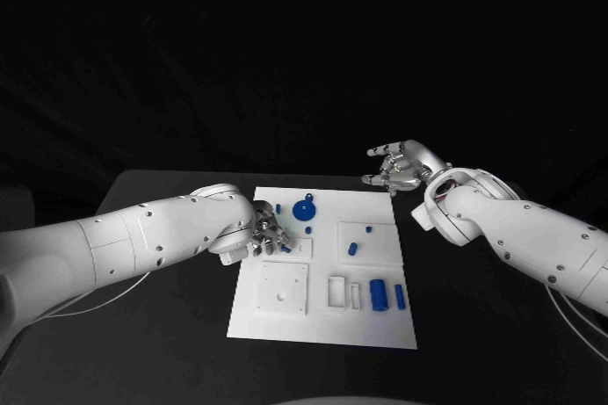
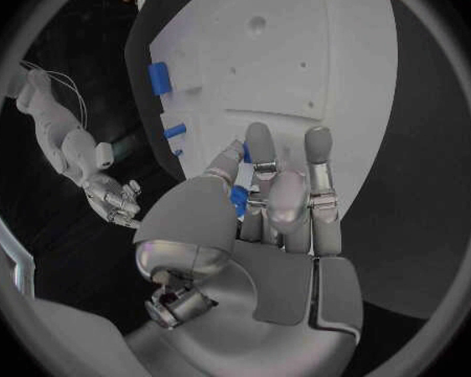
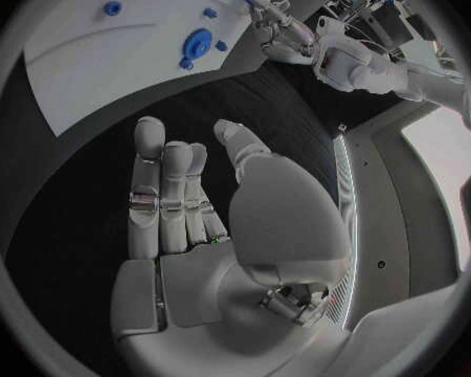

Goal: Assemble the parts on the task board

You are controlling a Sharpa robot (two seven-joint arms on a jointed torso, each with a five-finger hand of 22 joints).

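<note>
The task board [image 1: 323, 330], a white plate with its long axis running up and down the head view, is lying in the middle of the black table [image 1: 152, 352]. Several blue parts are sitting on it. Two blue cylinders [image 1: 378, 295] are lying side by side at the board's lower right, their long axes running up the frame, next to a narrow rectangular recess [image 1: 336, 291] that appears empty. A round blue disc [image 1: 304, 211] is standing near the board's upper left, with a small blue peg [image 1: 309, 196] just below it. Three or so smaller blue pieces [image 1: 353, 247] are scattered across the upper right section. A square white inset [image 1: 281, 288] is occupying the lower left.

The left hand [image 1: 265, 232] is hovering over the board's left edge, pinching a small blue part [image 2: 239, 199] between thumb and fingers; the left wrist view is showing blue between the fingertips [image 2: 259, 136].

The right hand [image 1: 401, 166] is hanging above the table beyond the board's upper right corner, fingers apart and holding nothing.
</note>
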